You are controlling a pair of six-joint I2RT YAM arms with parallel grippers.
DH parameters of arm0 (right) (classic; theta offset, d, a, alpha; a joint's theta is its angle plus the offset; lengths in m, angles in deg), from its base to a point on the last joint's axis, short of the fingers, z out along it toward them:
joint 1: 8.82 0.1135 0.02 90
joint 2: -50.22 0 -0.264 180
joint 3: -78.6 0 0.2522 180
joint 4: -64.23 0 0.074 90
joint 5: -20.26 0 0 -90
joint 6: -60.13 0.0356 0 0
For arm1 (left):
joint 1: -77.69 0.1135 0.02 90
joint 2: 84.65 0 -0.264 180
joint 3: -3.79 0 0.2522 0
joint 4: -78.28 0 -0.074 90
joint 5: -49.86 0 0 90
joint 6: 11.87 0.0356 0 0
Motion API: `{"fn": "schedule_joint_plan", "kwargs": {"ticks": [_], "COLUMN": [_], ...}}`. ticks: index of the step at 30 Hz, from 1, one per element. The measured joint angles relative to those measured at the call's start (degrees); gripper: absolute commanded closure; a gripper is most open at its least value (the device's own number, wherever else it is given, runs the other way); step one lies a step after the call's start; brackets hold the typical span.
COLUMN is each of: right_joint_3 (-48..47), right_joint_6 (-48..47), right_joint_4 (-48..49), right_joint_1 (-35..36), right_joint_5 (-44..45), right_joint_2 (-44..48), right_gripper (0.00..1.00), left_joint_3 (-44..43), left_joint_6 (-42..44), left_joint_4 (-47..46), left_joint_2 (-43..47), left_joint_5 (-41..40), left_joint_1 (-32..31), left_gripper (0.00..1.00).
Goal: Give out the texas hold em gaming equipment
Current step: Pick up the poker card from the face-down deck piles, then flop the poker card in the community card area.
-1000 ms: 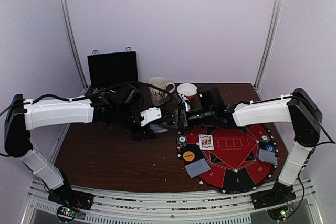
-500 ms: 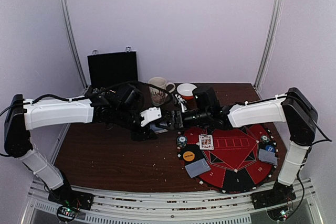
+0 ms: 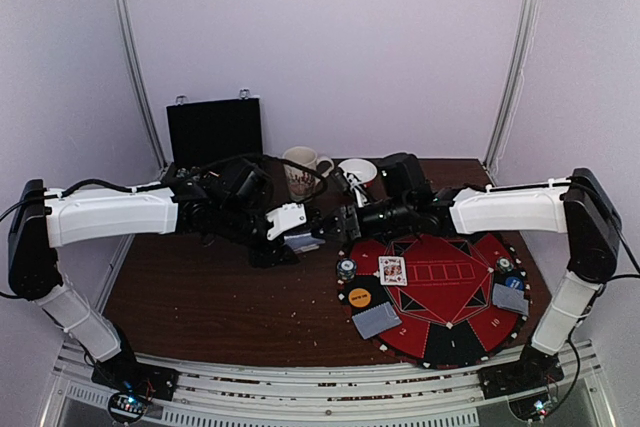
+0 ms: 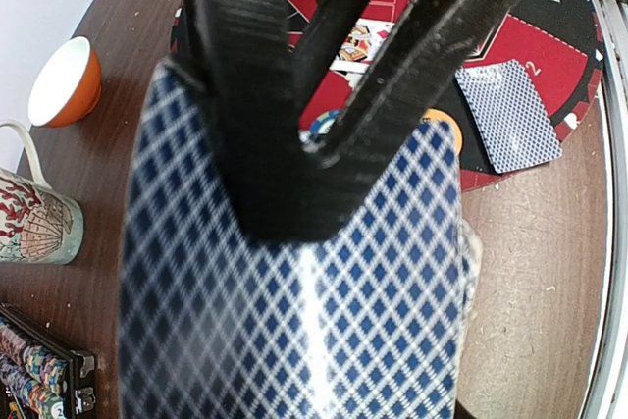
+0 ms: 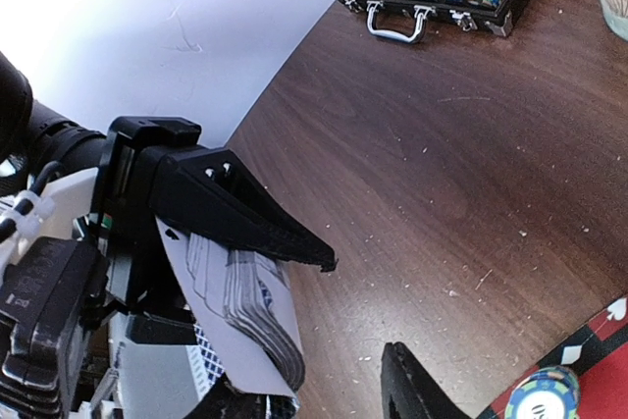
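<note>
Two matte black fingers of the left gripper (image 4: pixel 309 179) are clenched on a deck of cards (image 4: pixel 294 340) (blue-and-white diamond backs, white faces, stacked edges), held just left of the round red-and-black mat (image 3: pixel 452 345). The right gripper (image 5: pixel 329 390) sits between deck and mat with its jaws apart at the deck's lower edge; I cannot tell whether it touches the deck.

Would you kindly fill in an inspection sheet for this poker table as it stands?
Surface: brown table, speckled with crumbs; round mat at right.
Job's things: deck in left claw; on mat, one face-up card, two face-down cards, chips, orange button, blue button.
Clutter: mug, bowl, open case.
Claws: left claw shut on deck; right claw open at the deck's edge.
Cables: black cable along left arm.
Surroundings: pale walls, metal posts.
</note>
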Motion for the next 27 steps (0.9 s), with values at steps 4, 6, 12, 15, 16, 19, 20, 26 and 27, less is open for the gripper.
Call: {"fn": "schedule_joint_plan", "kwargs": {"ticks": [4,6,12,15,16,19,20,26,27], "right_joint_3": [-0.3,-0.3,-0.3,-0.2,-0.2,0.0,0.0,-0.5,-1.5], "right_joint_6": [-0.5,-0.5,-0.5,-0.4,-0.5,-1.1,-1.5,-6.6,-8.2], "right_joint_4": [-1.3,-1.5,-1.4,-2.9,-3.5,-5.4,-5.9,-15.9,-19.5], "right_joint_1": [0.0,0.0,-0.2,-0.7,-1.0,-2.5,-3.0,-7.5,-8.1], "right_joint_5": [-1.0,-1.4,-2.0,-1.9,-1.8,-1.5,-1.2,4.2,6.7], "right_joint_2": [0.5,1.1,3.2,4.6,5.3,7.8,8.7,15.5,16.1], "right_gripper": [0.74,0.78,1.00,1.00,1.00,1.00,1.00,1.00,1.00], "left_joint_3": [0.0,0.0,0.0,0.0,0.0,0.0,0.0,0.0,0.0], "left_joint_6": [0.0,0.0,0.0,0.0,0.0,0.0,0.0,0.0,0.0], "left_joint_4": [0.0,0.0,0.0,0.0,0.0,0.0,0.0,0.0,0.0], "left_joint_2": [0.0,0.0,0.0,0.0,0.0,0.0,0.0,0.0,0.0], "left_joint_5": [-0.1,0.0,0.0,0.0,0.0,0.0,0.0,-0.1,-0.2], "left_joint_1": [0.0,0.0,0.0,0.0,0.0,0.0,0.0,0.0,0.0], "left_gripper": [0.54,0.54,0.54,0.54,0.54,0.54,0.54,0.54,0.54]}}
